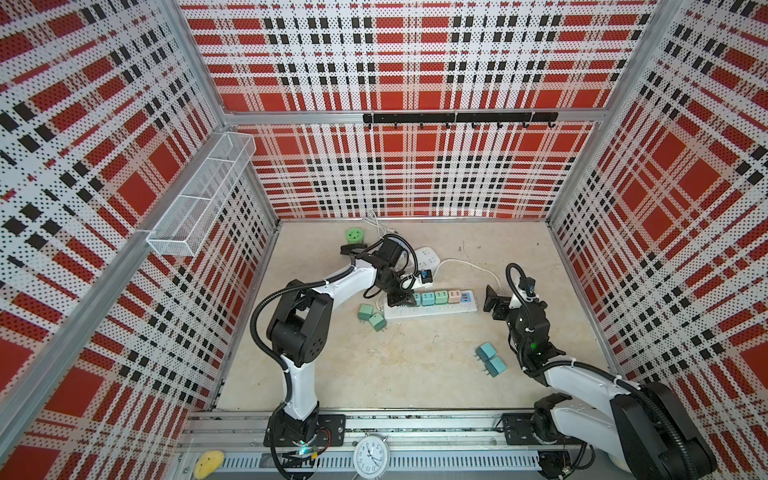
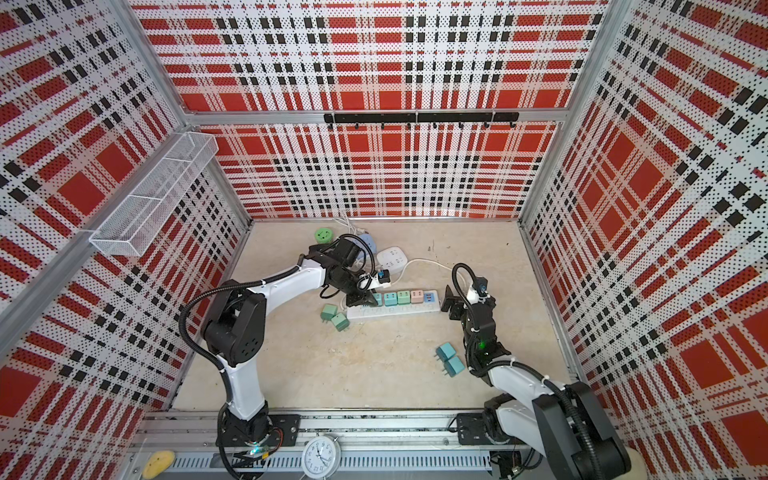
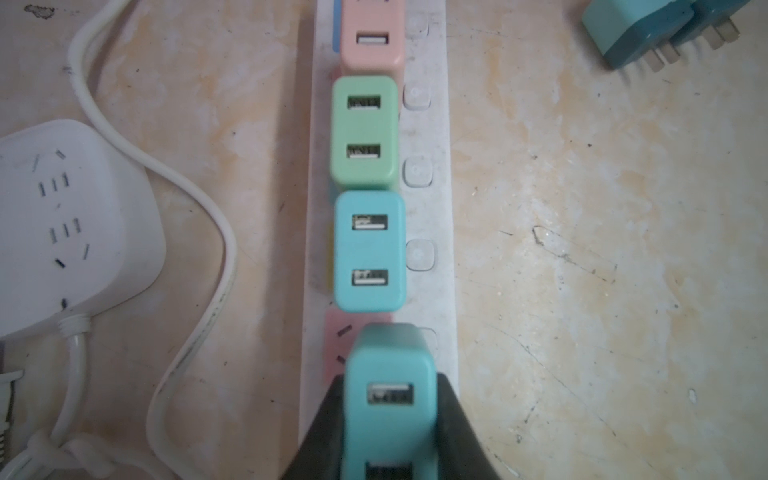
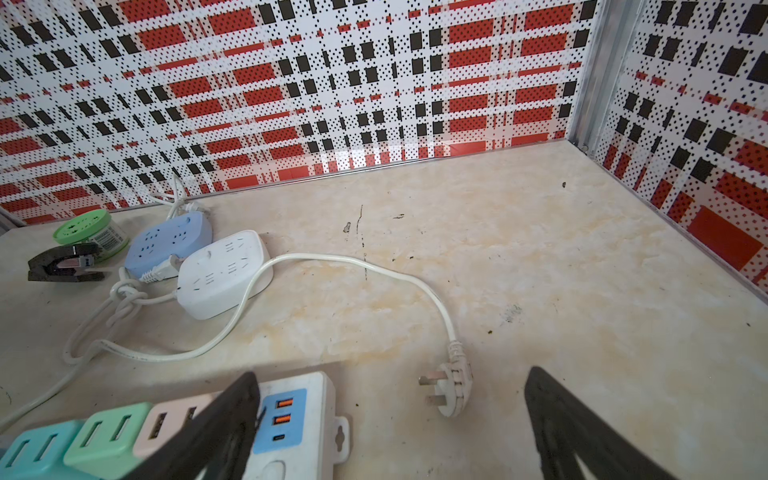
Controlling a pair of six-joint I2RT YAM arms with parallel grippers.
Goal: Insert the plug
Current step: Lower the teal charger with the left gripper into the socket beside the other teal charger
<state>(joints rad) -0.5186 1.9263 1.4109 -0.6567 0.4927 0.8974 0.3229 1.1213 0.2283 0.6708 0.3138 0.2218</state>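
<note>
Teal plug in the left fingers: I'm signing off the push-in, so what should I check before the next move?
1. Grip: left fingers shut on both sides of the teal plug, ok.
2. Pink socket free, slots showing: ok.
3. Prongs over the slots: cannot tell, hidden beneath the plug.
4. Clear of the seated cyan plug: ok, apart.
5. Power strip braced: cannot tell; right fingers open at its end.

In left gripper [image 3: 388,380], teal plug [image 3: 388,432] blurred, lower end cut by frame edge, prongs hidden under body, seating in pink socket [image 3: 334,349] untellable; pink plug [image 3: 372,50] cropped at edge; right gripper [image 4: 390,372] fingers cropped; power strip [image 4: 322,399] mostly out of frame
</note>
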